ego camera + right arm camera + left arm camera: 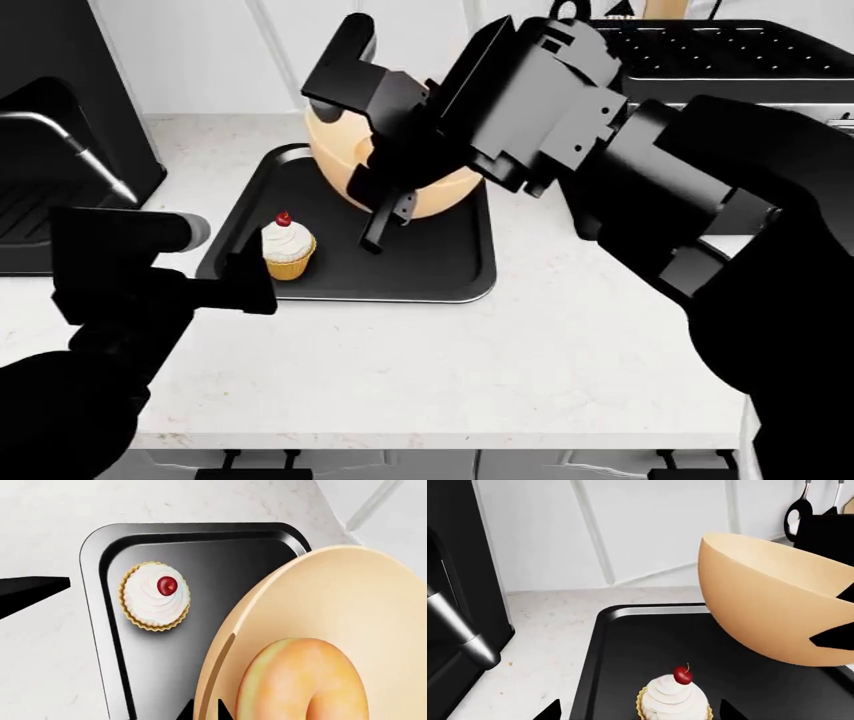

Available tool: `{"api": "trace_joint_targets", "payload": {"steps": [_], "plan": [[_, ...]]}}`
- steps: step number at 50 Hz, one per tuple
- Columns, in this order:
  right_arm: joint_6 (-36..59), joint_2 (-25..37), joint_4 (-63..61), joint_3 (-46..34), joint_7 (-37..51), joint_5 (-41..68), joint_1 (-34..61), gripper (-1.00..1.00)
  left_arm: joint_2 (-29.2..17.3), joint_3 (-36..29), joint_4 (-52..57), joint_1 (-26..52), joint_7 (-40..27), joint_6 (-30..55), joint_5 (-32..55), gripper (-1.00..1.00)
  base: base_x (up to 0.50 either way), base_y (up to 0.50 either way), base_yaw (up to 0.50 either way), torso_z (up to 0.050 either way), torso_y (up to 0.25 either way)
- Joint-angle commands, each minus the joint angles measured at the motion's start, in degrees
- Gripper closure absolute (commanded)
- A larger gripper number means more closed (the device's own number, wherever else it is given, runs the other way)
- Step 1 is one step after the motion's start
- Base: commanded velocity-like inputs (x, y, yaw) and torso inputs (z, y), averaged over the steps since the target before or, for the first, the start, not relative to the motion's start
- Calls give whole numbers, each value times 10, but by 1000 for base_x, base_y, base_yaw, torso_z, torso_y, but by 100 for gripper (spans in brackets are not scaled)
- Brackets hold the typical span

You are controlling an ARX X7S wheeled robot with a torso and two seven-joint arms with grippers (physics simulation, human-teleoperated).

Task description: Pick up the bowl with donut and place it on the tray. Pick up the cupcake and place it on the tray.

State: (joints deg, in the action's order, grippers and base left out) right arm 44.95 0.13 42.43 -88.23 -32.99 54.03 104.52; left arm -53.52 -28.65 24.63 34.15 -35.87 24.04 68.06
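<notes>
Your right gripper (380, 190) is clamped on the tilted bowl (434, 190) over the tray (454, 270); your left gripper (254, 290), open, sits just beside the cupcake (287, 250).

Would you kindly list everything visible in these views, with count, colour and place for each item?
tray: one, black, on the white counter in front of the robot.
cupcake: one, yellow-orange wrapper, white frosting, red cherry, standing upright on the tray's left part.
bowl: one, pale orange-tan, tilted above the tray's far side, held by the right gripper.
donut: one, peach-glazed, inside the bowl.
counter: one, white speckled, under the tray.
stove top: one, black, far right.
black appliance: one, with a metal handle, far left.
hanging utensils: black, on the back wall; number unclear.
left gripper: one, black, open, beside the cupcake.
right gripper: one, black, clamped on the bowl's rim.
</notes>
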Motion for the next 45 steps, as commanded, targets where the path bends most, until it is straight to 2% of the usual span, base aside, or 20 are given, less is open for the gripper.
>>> {"api": "trace_joint_targets", "payload": {"steps": [1, 45], "plan": [[-16, -1, -7, 0, -10, -23, -4, 100, 6, -2, -14, -1, 5, -2, -5, -100, 0, 0, 0, 0, 0], [-14, -1, -1, 2, -20, -56, -24, 100, 11, -2, -26, -6, 13, -8, -11, -100, 0, 0, 0, 0, 1]]}}
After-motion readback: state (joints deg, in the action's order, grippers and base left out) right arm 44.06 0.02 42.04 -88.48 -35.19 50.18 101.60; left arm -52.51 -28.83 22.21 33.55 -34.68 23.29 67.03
